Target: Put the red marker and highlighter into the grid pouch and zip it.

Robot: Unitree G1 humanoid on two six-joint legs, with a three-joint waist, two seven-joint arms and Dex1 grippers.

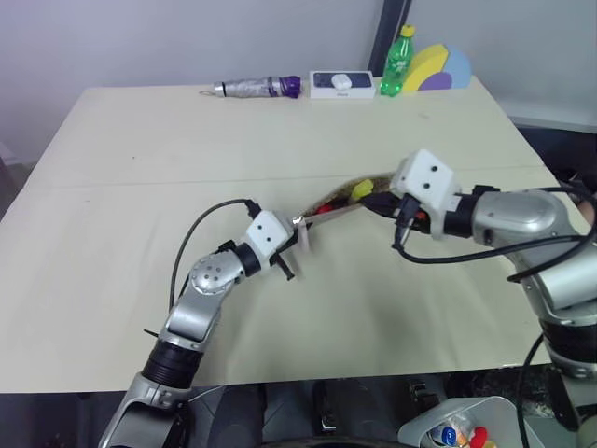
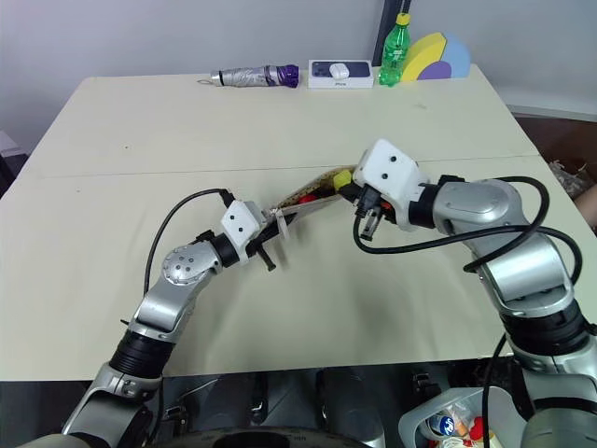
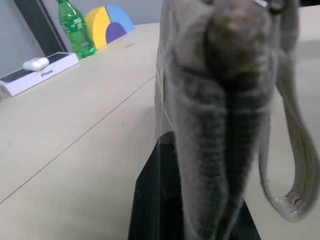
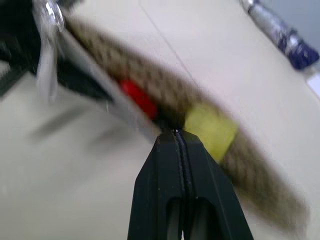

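Observation:
The grid pouch (image 1: 338,199) hangs above the table, stretched between my two grippers with its open edge up. My left gripper (image 1: 294,245) is shut on the pouch's left end; in the left wrist view the grey fabric (image 3: 220,100) rises in front of a black finger (image 3: 155,200). The red marker's end (image 4: 136,96) and the highlighter's yellow cap (image 4: 210,127) show inside the opening. My right gripper (image 4: 176,132) is shut, its tips against the pouch's edge between the red end and the yellow cap. I cannot make out whether it pinches anything there.
Along the table's far edge lie a folded silver umbrella (image 1: 256,88), a white-and-navy box (image 1: 341,84), a green bottle (image 1: 397,61) and a coloured arch block (image 1: 443,70). A bin (image 1: 457,429) with small items stands below the table's front right.

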